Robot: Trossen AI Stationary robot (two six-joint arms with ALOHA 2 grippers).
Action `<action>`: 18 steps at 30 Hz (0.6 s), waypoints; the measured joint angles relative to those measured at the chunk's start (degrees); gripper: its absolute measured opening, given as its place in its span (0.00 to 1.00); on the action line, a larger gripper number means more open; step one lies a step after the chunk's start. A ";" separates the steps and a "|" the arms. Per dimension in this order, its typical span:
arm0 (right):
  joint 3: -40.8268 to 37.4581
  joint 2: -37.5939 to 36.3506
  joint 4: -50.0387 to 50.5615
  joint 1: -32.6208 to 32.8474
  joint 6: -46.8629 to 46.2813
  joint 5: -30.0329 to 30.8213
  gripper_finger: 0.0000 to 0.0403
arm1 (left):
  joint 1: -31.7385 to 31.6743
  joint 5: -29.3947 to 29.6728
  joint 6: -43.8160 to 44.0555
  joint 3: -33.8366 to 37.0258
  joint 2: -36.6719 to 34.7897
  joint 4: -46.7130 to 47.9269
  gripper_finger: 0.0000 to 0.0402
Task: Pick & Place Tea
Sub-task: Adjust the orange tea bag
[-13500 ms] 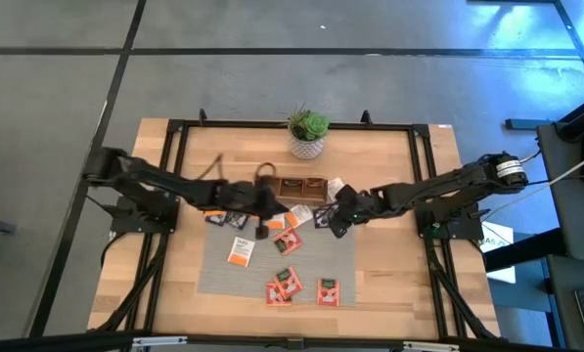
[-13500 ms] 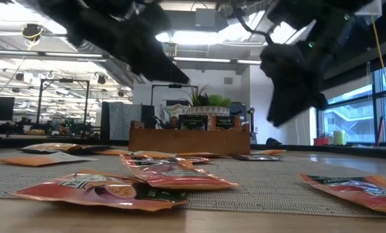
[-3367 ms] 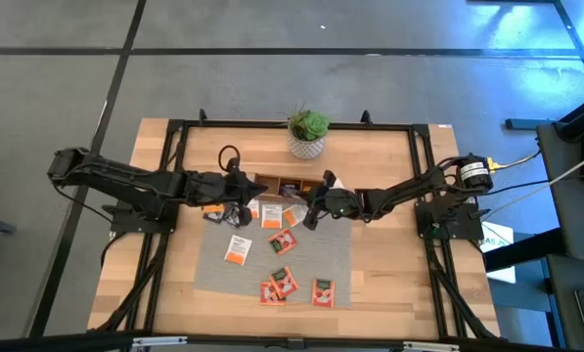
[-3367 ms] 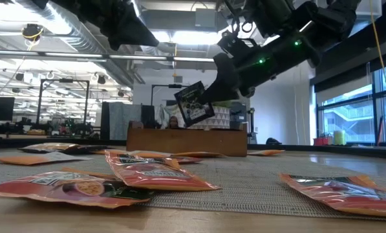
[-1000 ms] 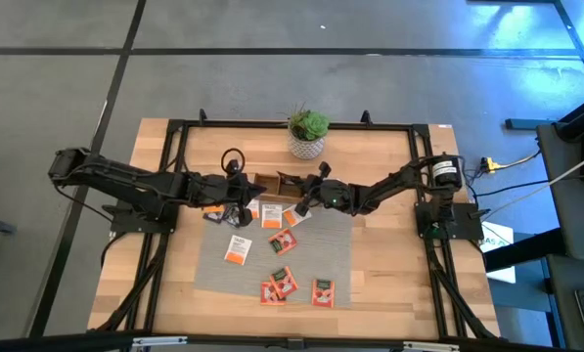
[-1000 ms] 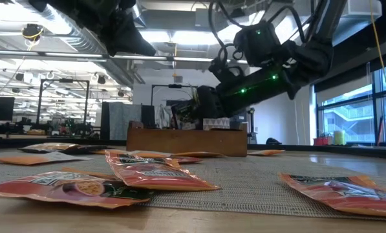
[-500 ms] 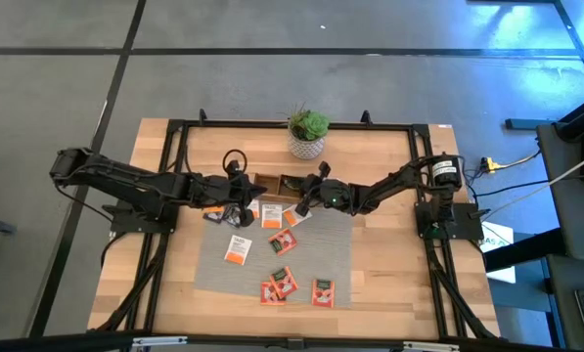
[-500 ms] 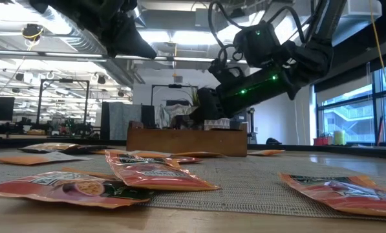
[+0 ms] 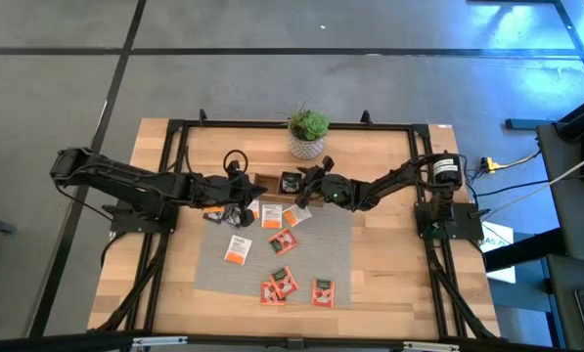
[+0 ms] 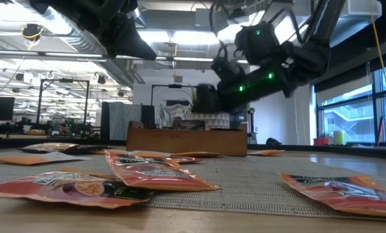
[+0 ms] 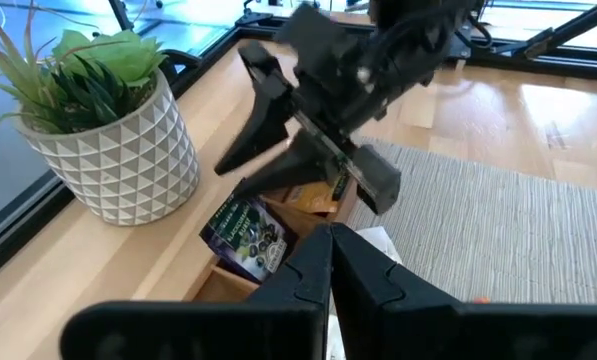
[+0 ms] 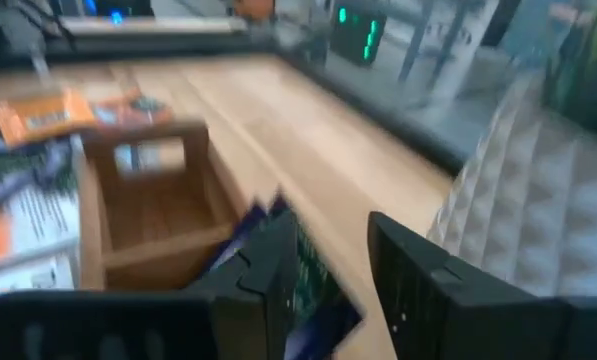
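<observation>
The right gripper (image 11: 298, 180) has just spread its fingers above the tray (image 9: 267, 182). The dark packet (image 11: 240, 232) it carried now leans inside a tray compartment, released, so I log that placement as done. The left gripper (image 11: 328, 262) waits at the tray's 8 o'clock, fingers pressed together with nothing visible between them. Count: at least two packets in the tray and roughly ten on the mat (image 9: 340, 254), at the tray's 6 o'clock; overlaps make that figure uncertain.

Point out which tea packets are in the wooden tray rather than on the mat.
The dark packet in the tray, beside the open right claw, and an orange one. The others lie flat on the grey mat.
</observation>
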State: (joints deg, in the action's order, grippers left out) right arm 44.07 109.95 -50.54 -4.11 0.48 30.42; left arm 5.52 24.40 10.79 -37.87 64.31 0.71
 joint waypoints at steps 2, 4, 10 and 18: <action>0.03 -2.21 -1.09 1.06 2.94 0.26 0.32 | 0.00 0.02 0.00 0.00 0.00 0.01 0.01; 0.07 -5.11 0.07 2.49 5.55 0.13 0.32 | 0.00 0.02 0.00 0.00 0.00 0.39 0.01; 0.13 -16.64 21.70 7.15 3.51 -2.94 0.32 | -0.01 -0.61 -0.01 0.00 0.00 2.45 0.01; -0.05 -25.77 51.31 11.06 -12.86 -14.73 0.30 | 0.00 -5.04 -0.70 0.02 7.13 -1.61 0.01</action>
State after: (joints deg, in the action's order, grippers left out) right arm 44.02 84.18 0.77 6.95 -12.38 15.69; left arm 5.52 19.36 10.08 -37.85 71.44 -0.89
